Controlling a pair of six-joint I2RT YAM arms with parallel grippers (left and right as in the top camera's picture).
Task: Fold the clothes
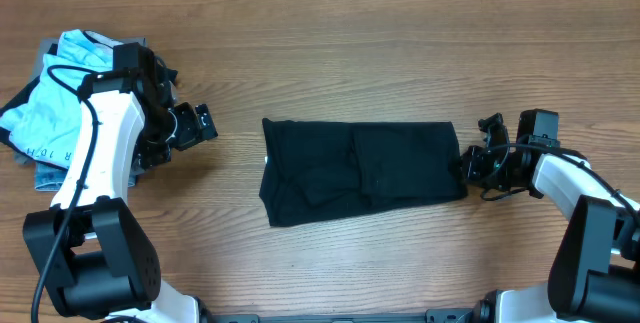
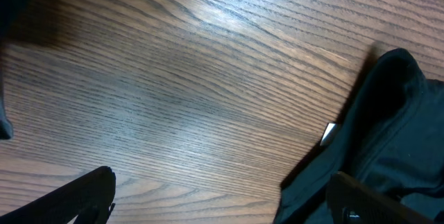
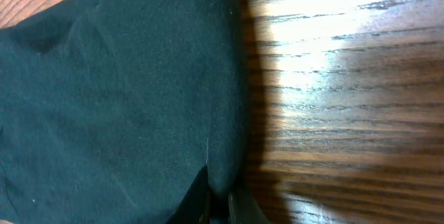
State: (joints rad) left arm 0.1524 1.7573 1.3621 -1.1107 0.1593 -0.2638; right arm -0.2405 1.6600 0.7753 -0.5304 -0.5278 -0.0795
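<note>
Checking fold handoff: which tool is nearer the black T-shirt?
Right. The right tool is shut on the black T-shirt's right edge; the left tool, open, stands off its left edge.

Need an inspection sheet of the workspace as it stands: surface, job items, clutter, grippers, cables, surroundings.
Surface: wooden table, grain visible, some glare.
Job's things: black T-shirt lies flat at centre, folded to a rough rectangle; white tag shows at its left edge.
Clutter: light blue garment with dark lettering, bunched at the table's left end, partly under the left arm.
Grippers: left gripper open, apart from the shirt, holding nothing; right gripper shut on the shirt's right edge.
Cables: black cable loops along the left arm; another hangs by the right wrist.
Surroundings: plain brown strip beyond the table's back edge.
</note>
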